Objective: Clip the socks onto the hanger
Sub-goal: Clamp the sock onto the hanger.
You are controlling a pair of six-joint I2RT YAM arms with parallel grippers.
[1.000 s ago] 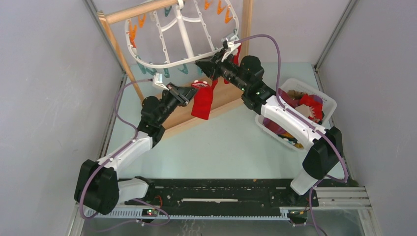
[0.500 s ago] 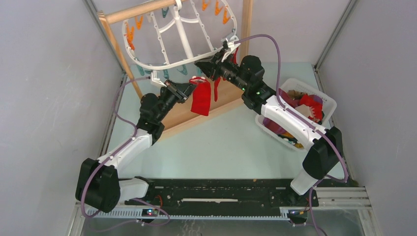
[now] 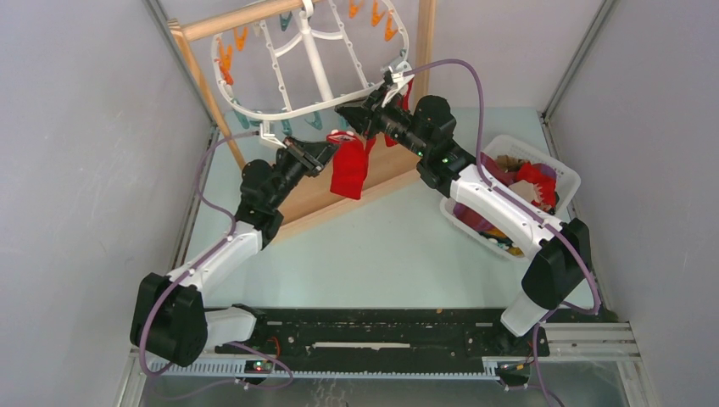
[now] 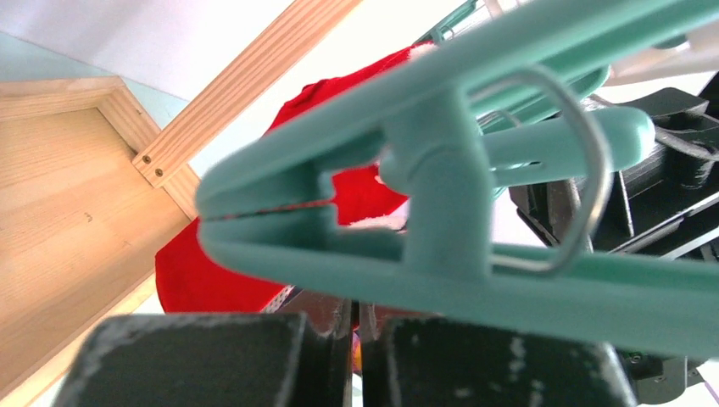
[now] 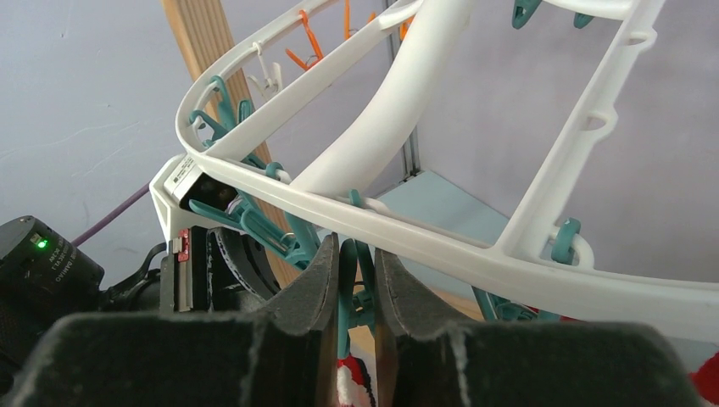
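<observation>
The white oval hanger (image 3: 315, 61) dangles from the wooden stand, with orange and teal clothespins round its rim. Under its near rim hangs a red sock (image 3: 348, 174); my left gripper (image 3: 326, 151) is shut on the sock's top edge. In the left wrist view a teal clothespin (image 4: 441, 170) fills the foreground, its tip closed, with the red sock (image 4: 212, 271) behind it and above my shut left gripper (image 4: 365, 339). My right gripper (image 3: 352, 114) is shut on another clothespin's handles (image 5: 349, 271), just below the hanger rim (image 5: 475, 254).
A white basket (image 3: 509, 142) holding more socks stands on the table at right. The wooden stand's tray base (image 3: 314, 199) lies under the hanger and its crossbar (image 3: 246, 17) runs above. Another red sock (image 3: 409, 91) hangs at the hanger's right end. Grey walls close both sides.
My left gripper has barely moved the red sock, which is still below the clothespin in the right gripper. The hanger has swung a little to the left.
</observation>
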